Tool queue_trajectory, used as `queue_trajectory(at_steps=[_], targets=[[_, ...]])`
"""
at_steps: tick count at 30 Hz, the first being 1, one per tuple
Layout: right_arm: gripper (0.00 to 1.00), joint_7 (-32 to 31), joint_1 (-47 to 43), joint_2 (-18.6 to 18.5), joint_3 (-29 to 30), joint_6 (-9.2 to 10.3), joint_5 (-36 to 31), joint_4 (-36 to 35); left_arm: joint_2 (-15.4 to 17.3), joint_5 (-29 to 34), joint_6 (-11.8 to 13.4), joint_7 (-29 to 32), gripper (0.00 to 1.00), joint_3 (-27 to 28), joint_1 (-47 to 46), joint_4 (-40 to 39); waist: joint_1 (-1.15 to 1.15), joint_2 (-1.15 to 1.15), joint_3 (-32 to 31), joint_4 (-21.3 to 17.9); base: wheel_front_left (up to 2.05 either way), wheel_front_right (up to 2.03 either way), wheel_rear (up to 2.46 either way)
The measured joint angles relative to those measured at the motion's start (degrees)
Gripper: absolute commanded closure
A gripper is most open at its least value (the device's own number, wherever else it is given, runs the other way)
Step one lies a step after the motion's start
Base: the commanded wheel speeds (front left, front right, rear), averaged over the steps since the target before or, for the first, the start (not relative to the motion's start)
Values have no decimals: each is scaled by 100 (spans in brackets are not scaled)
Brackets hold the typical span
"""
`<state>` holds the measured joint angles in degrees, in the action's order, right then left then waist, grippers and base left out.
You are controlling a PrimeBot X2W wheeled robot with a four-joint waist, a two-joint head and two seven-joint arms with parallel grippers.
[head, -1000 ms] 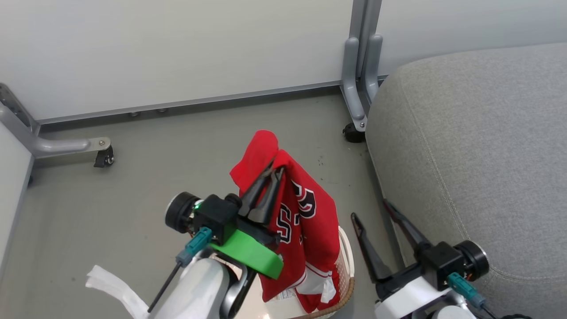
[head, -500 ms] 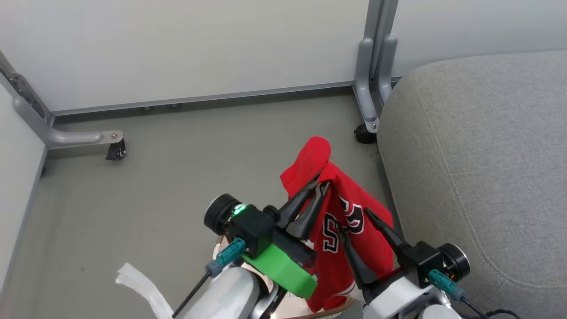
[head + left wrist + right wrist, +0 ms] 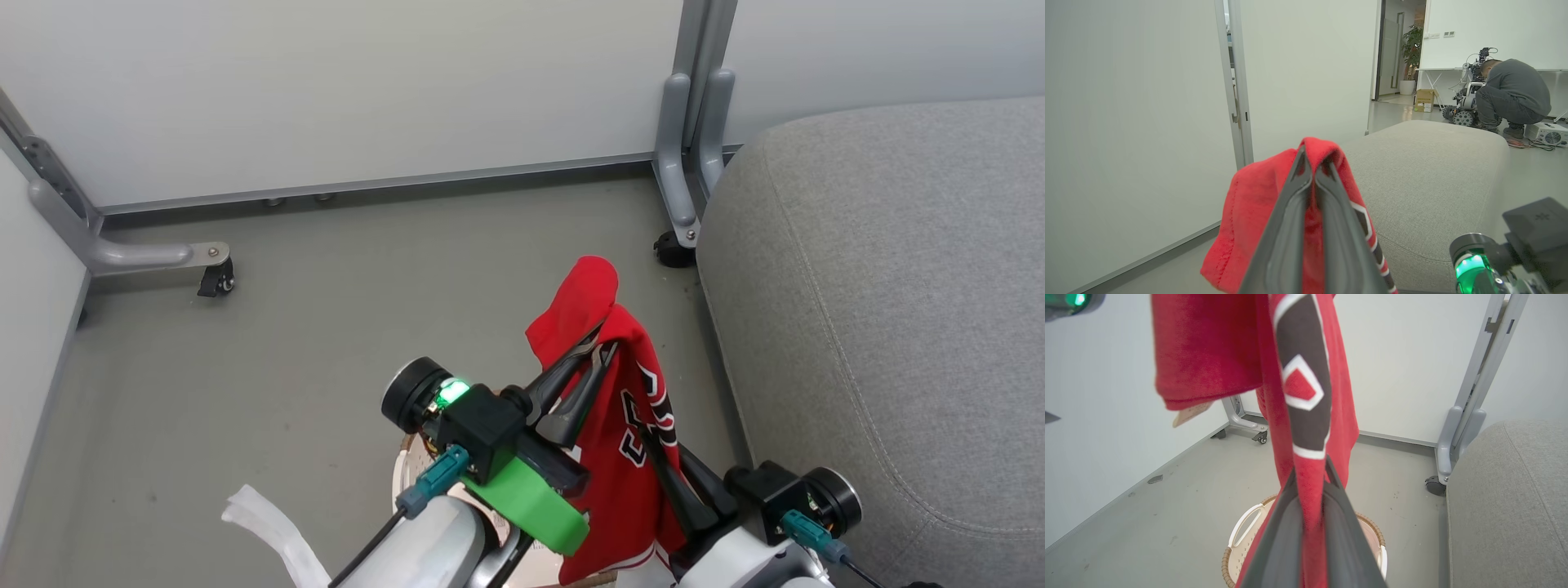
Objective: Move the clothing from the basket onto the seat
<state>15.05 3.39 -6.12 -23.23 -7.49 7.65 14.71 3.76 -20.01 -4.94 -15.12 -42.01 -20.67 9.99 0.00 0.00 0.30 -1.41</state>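
Left gripper [image 3: 605,343] clamped on the clothing's [image 3: 584,294] top fold; garment hangs in the air over the basket [image 3: 1248,517], hem low by its rim. Right gripper [image 3: 1309,473] pinched shut on the striped edge lower down. Risks: thin pinch slips mid-swing (fabric looks slick), or the hem snags the seat's [image 3: 882,286] left edge and lands on the floor [image 3: 326,327].

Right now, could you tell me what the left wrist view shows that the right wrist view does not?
Left wrist view: a crouching person beside a wheeled robot, and the left gripper shut on the red garment. Right wrist view: the basket below, and the right gripper shut on the same garment. Both: the red garment and the grey seat.
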Motion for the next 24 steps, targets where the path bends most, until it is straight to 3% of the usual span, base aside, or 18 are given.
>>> queue_trajectory(at_steps=[7, 8, 9, 10, 11, 24], targets=[[100, 0, -61, -27, -4, 0, 82, -26, 51, -64, -8, 98, 100, -41, 7, 102, 0, 0, 10, -15, 0, 0, 0], [100, 0, -61, -32, -4, 0, 84, -30, 51, -86, -7, 116, 95, -37, 7, 111, 0, 0, 12, -15, 0, 0, 0], [100, 0, -61, -40, -4, 0, 85, -33, 52, -113, -3, 151, 83, -36, 7, 124, 0, 0, 14, -15, 0, 0, 0], [100, 0, -61, -45, -4, 0, 87, -36, 51, -138, -3, 192, 20, -38, 7, 143, 0, 0, 15, -13, 0, 0, 0], [100, 0, -61, -47, -3, 0, 97, -38, 49, -176, -3, 244, 0, -40, 9, 157, 0, 0, 16, -12, 0, 0, 0], [100, 0, -52, -91, -44, 0, 178, -42, 64, -375, 10, 472, 0, -69, 12, 202, 0, 0, 40, 10, 0, 0, 0]])
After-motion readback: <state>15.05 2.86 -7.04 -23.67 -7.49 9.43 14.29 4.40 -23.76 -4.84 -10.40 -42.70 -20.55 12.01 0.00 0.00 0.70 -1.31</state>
